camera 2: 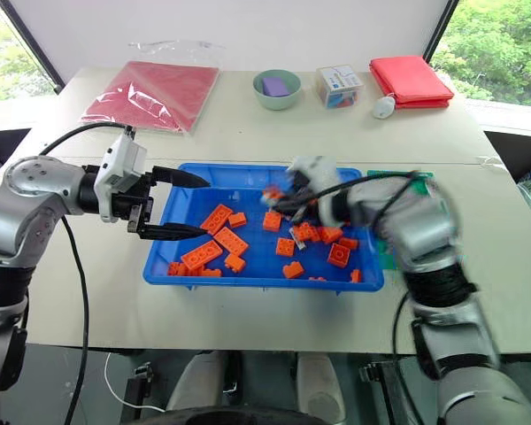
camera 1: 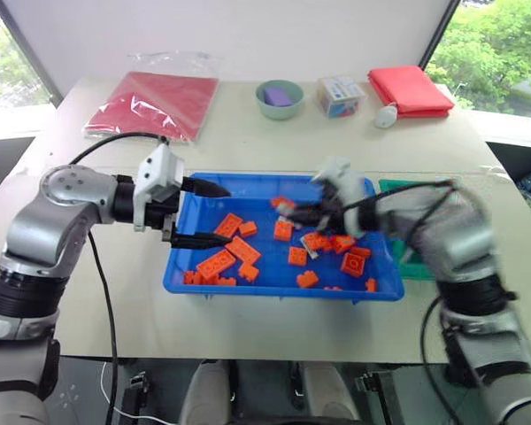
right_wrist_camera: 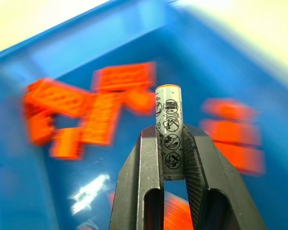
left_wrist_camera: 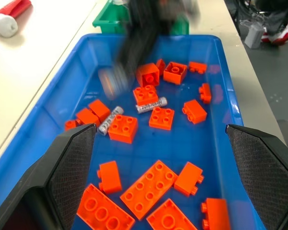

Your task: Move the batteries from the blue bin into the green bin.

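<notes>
The right claw [right_wrist_camera: 172,143] is clamped on one battery [right_wrist_camera: 170,136], which stands up between its two fingers with the printed end poking out past the tips. Seen from the head, that claw [camera 1: 288,211] hangs over the middle of the blue bin [camera 1: 188,266], above the orange bricks [camera 1: 233,254], so the battery is lifted clear of the bin floor but has not left the bin's outline.

The green bin [camera 1: 398,188] sits just beside the blue bin, on its right side, mostly hidden behind the right forearm. Whether any batteries already lie in it cannot be told.

At least two more batteries remain in the blue bin: one [left_wrist_camera: 151,105] lies flat among the bricks near the middle, and another [left_wrist_camera: 109,120] lies against a brick a little toward the bin's left wall. Others may be hidden under bricks.

The left claw [camera 1: 205,212] is spread wide and holds nothing, poised over the left end of the blue bin, well apart from both loose batteries.

My reading is that the task is in an early or middle stretch: one battery is gripped and ready to be carried rightward and dropped into the green bin, and at least two pick-ups are left after that. The bricks should stay where they are on the bin floor.
</notes>
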Motion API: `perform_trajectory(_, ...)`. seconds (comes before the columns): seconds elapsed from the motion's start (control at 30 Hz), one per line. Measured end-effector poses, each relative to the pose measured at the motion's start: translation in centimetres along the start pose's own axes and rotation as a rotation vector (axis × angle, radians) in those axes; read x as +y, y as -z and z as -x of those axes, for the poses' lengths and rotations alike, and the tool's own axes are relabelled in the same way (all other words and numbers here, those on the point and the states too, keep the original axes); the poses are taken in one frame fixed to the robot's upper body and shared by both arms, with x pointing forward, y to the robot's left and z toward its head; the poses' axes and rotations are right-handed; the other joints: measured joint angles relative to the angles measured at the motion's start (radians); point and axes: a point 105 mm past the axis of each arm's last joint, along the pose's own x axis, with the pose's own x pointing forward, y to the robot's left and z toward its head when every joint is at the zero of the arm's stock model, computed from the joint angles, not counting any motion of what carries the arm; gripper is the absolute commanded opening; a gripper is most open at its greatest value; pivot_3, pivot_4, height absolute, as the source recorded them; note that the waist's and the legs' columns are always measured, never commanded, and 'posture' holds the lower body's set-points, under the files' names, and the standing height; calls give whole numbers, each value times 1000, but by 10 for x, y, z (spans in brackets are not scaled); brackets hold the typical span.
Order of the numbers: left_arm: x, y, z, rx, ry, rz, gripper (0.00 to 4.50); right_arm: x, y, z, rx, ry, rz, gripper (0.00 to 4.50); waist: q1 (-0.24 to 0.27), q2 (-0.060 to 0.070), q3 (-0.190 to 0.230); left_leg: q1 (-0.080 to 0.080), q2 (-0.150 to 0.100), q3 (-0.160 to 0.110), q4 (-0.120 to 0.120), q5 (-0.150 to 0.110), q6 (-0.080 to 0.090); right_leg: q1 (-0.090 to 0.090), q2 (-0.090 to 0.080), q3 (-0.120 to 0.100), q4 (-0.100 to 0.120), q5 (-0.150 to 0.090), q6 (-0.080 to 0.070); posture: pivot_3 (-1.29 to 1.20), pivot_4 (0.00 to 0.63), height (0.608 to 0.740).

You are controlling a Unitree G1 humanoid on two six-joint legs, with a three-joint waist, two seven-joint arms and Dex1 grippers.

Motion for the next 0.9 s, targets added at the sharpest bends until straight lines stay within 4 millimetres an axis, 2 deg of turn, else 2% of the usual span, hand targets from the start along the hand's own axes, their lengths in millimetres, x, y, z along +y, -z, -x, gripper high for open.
perform_trajectory(0.07, -1, 1, -1, -10, 1, 3, 4500, -23, 5, 29, 22, 118, -11, 66, -3, 0, 0, 0, 0, 0, 0, 0, 0, 0, 0, 0, -1, 0, 0, 0, 150, 736)
perform_trajectory(0.13, -1, 1, -2, -18, -1, -2, 4500, -41, 22, 55, 72, 213, -44, 66, -4, -1, 0, 0, 0, 0, 0, 0, 0, 0, 0, 0, 0, 0, 0, 0, 150, 736)
perform_trajectory(0.2, 0, 1, -2, -23, -6, -5, 4500, -52, 42, 75, 129, 275, -79, 66, -5, -1, 0, 0, 0, 0, 0, 0, 0, 0, 1, 0, 0, 0, 0, 0, 150, 736)
perform_trajectory(0.3, 1, 0, -3, -35, -9, -12, 4500, -58, 62, 88, 174, 316, -118, 66, -14, -1, 0, 2, 1, 0, 0, 0, 1, 0, 2, 2, 0, 0, 0, 0, 150, 736)
perform_trajectory(0.43, 3, -2, -4, -45, -8, -21, 4500, -62, 77, 93, 200, 348, -111, 2017, -12, -1, 0, 2, 1, 0, 0, 0, 1, 0, 2, 3, 0, 0, 0, 0, 150, 736)
perform_trajectory(0.53, 5, -4, -5, -47, -9, -26, 4500, -64, 74, 90, 189, 356, -72, 3573, -11, -1, 0, 2, 0, 0, 0, 0, 1, 0, 2, 4, 0, 0, 0, 0, 150, 736)
perform_trajectory(0.6, 5, -4, -5, -45, -8, -28, 4500, -66, 65, 84, 170, 349, -33, 3573, -12, -1, 0, 2, 0, 0, 0, 0, 1, -1, 2, 4, 0, 0, 0, 0, 150, 736)
perform_trajectory(0.67, 5, -4, -5, -42, -9, -28, 4500, -61, 48, 73, 130, 304, 7, 3573, -14, -1, 0, 2, 1, 0, 0, 0, 1, -1, 3, 4, 0, 0, 0, 0, 150, 736)
perform_trajectory(0.77, 5, -6, -5, -42, -7, -35, 4500, -38, 17, 43, 31, 175, 83, 3573, -15, -1, 0, 2, 2, -1, 0, 0, 1, -1, 5, 4, 0, 0, 0, 0, 150, 736)
perform_trajectory(0.83, 6, -6, -5, -40, -10, -34, 4500, -21, 10, 18, 6, 81, 109, 3573, -12, -1, 0, 2, 2, -1, -1, 0, 1, -1, 5, 3, 0, 0, 0, 0, 150, 736)
perform_trajectory(0.9, 5, -7, -5, -39, -10, -35, 4500, 0, 17, -10, 16, -23, 124, 3573, -8, -1, 0, 1, 2, -1, -1, 0, 1, -1, 4, 3, 0, 0, 0, 0, 150, 736)
